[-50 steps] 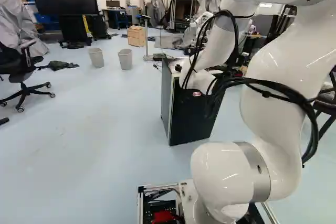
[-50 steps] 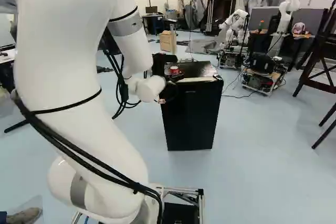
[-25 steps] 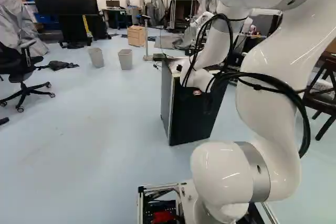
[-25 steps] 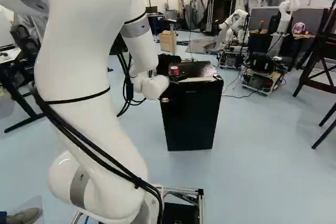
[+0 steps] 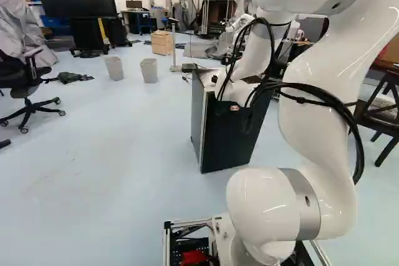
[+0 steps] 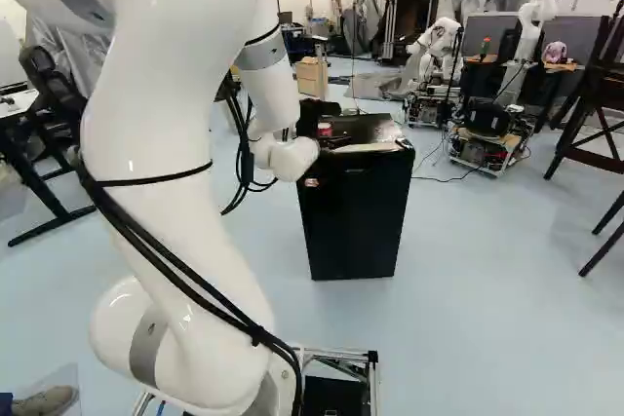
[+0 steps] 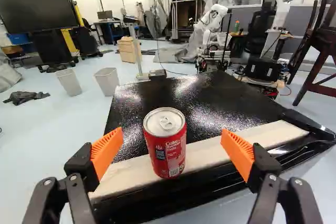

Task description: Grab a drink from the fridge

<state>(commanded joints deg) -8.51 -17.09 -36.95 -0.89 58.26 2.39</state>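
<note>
One white arm [image 6: 151, 153] of mine rises at the left of the right base view, its forearm [image 6: 270, 85] slanting down rightward to the wrist [image 6: 292, 156]. Beyond, my hand [image 6: 333, 142] reaches forward, fingers spread wide; the red can [image 7: 167, 150] stands upright ahead, lined up between them, atop the fridge [image 6: 356, 221].
</note>
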